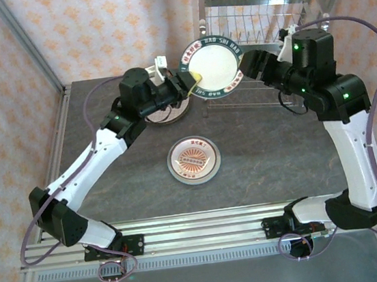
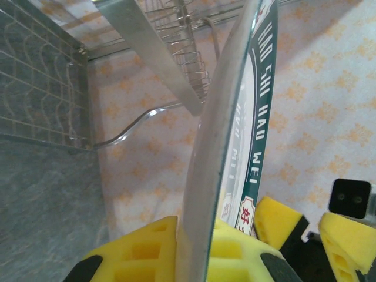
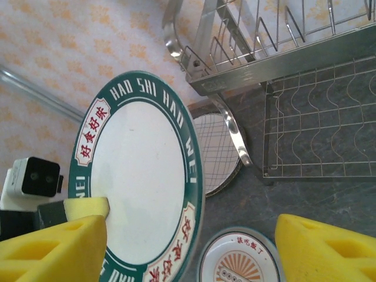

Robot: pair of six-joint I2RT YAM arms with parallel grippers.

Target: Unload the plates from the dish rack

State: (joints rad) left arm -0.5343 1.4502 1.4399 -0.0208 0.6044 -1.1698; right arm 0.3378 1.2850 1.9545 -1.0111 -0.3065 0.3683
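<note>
A white plate with a dark green lettered rim hangs tilted in the air in front of the dish rack. My left gripper is shut on its left edge; in the left wrist view the yellow pads pinch the plate edge-on. My right gripper stands open just right of the plate. In the right wrist view its fingers are spread wide, with the plate facing them and not pinched. The chrome rack stands behind.
A small plate with an orange sunburst print lies flat mid-table. A plaid-lined plate lies under my left arm, also seen past the rack leg as the plaid plate. Enclosure posts and patterned walls stand close behind the rack.
</note>
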